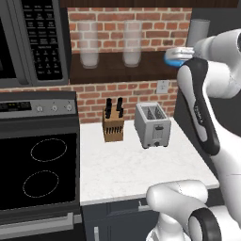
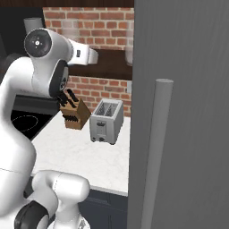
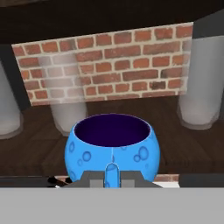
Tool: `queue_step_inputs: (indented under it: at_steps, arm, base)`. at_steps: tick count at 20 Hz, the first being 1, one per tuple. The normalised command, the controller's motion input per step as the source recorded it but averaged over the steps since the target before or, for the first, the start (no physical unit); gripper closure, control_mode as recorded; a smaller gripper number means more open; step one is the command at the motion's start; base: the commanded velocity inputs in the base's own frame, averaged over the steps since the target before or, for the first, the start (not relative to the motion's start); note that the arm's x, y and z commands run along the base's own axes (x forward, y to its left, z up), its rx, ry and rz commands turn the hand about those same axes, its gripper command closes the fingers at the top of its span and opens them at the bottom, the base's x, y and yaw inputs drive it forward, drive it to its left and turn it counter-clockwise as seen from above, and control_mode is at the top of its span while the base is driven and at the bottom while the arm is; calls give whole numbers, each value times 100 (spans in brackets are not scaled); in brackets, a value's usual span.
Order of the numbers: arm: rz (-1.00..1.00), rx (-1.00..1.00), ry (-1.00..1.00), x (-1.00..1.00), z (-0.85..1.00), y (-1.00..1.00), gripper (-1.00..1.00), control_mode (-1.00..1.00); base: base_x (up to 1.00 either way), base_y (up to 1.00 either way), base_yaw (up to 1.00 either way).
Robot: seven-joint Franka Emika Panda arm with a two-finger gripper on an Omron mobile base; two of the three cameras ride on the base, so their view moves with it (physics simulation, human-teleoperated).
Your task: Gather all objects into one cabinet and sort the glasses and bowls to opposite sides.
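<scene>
1. The gripper (image 3: 112, 177) is closed on the handle on the near side of the blue bowl (image 3: 110, 146) — one finger shows on each side of the handle in the hand view.
2. The bowl is upright, with a dark inside, and is held at the level of the brown shelf (image 1: 117, 70); in the left base view a blue edge of it (image 1: 176, 57) peeks out beside the arm.
3. Clear glasses stand on the shelf against the brick wall: two in the left base view (image 1: 88, 44) (image 1: 132, 43), and in the hand view one behind the bowl (image 3: 65, 109) and one to its right (image 3: 203, 83).
4. On the white tabletop (image 1: 127, 169) a knife block (image 1: 113, 121) stands just beside a toaster (image 1: 152, 124).
5. In the right base view the cabinet door (image 2: 197, 89) is near the camera — its grey bar handle (image 2: 156, 152) runs vertically.
</scene>
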Motion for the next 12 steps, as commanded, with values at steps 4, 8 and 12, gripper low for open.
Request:
queue_step_inputs:
  at_steps: [4,8,12]
  arm:
    - [-2,-3,0,-51,26,6,100,-100]
    - [0,-3,0,-65,8,0,100,-100]
    - [0,-3,0,-80,1,0,100,-100]
  base:
    - [0,0,0]
    - [0,0,0]
    - [0,0,0]
